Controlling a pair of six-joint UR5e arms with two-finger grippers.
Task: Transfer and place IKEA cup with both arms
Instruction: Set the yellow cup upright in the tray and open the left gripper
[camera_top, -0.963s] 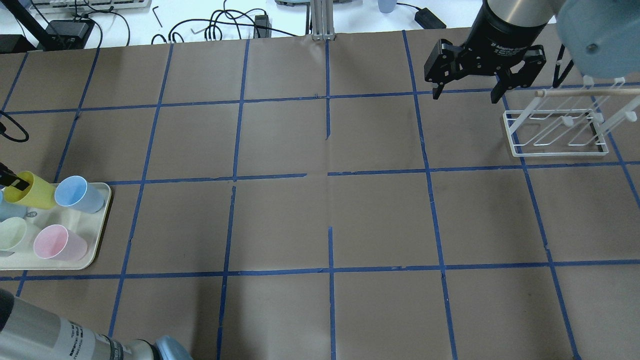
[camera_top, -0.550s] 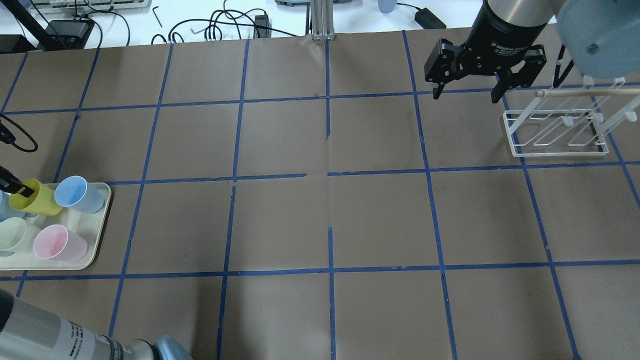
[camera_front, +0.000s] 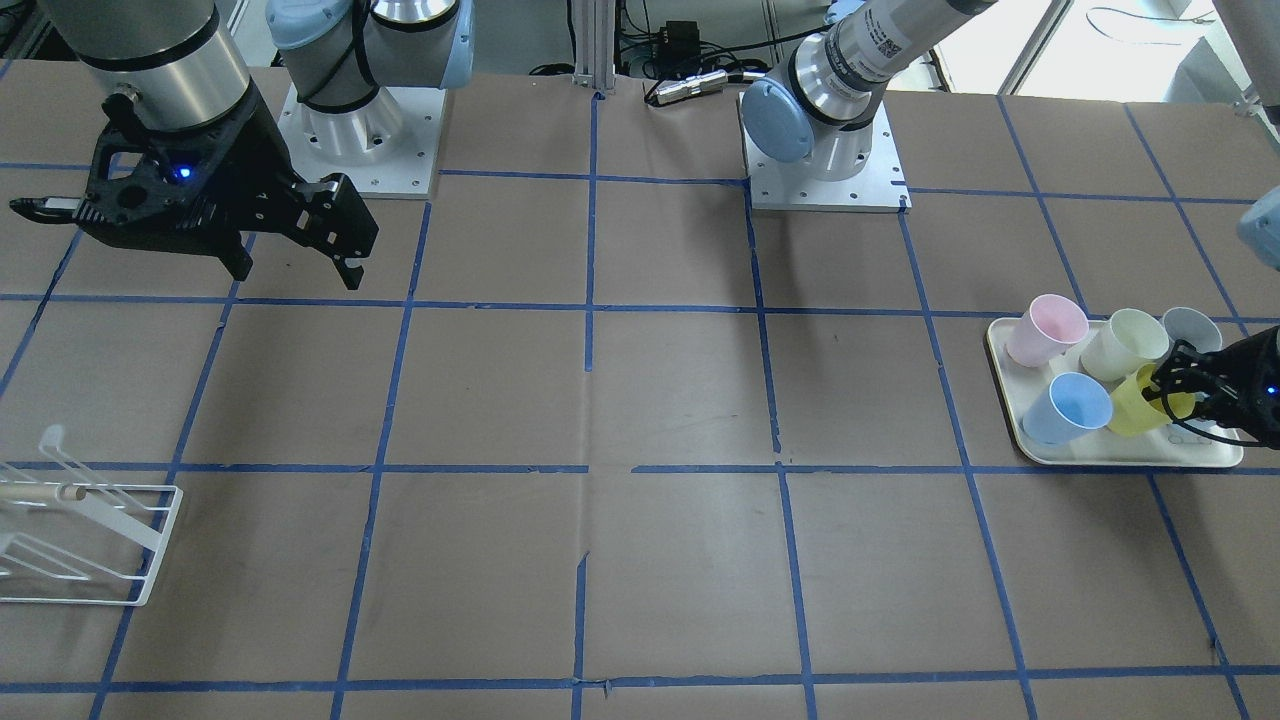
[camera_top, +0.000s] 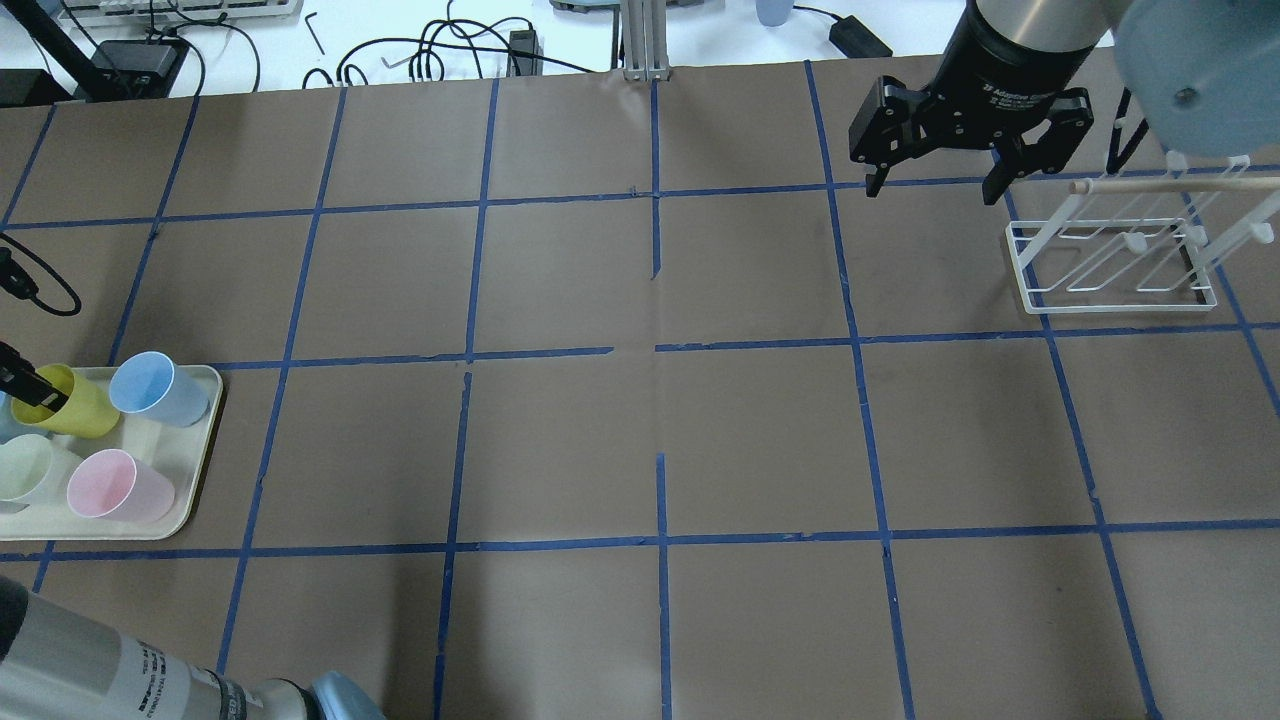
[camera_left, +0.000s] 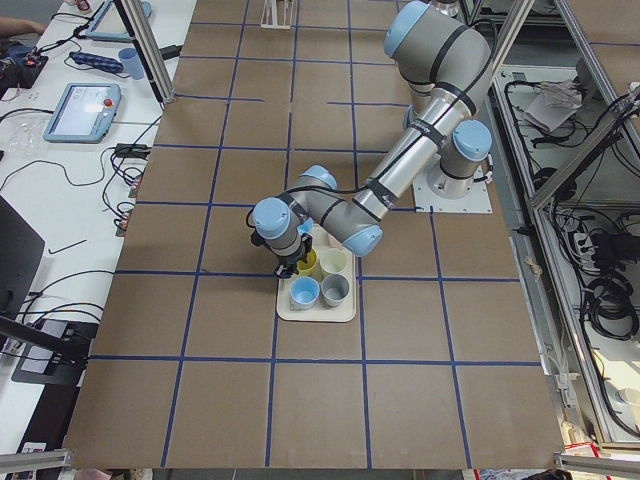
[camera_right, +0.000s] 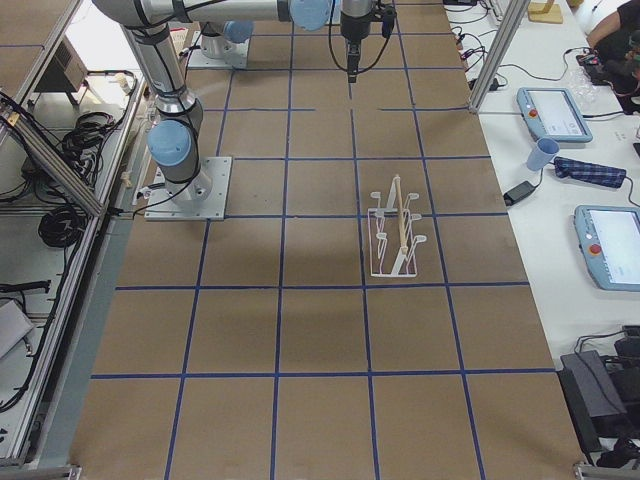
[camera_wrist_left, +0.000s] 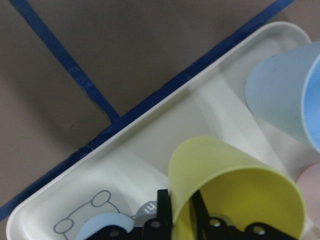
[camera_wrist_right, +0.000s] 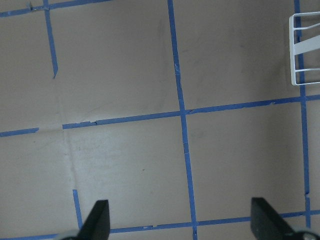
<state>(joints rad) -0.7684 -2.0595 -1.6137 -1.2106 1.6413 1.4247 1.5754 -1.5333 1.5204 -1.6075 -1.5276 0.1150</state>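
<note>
We find the yellow cup (camera_top: 78, 408) at the tray (camera_top: 192, 455) on the table's left end, tipped so that its mouth leans left toward the left gripper (camera_wrist_left: 180, 212). That gripper is letting go of the cup's rim, one finger inside and one outside. The left arm is by far the nearer. The right gripper (camera_top: 931, 193) hangs spread and empty far to the right, beside the white rack (camera_top: 1115, 305).

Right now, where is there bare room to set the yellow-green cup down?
Bare: all the brown paper between the tray and the white rack. Crowded: the tray, full of cups, where the left hand is letting go of the yellow-green cup; the right hand hovers by the rack.
</note>
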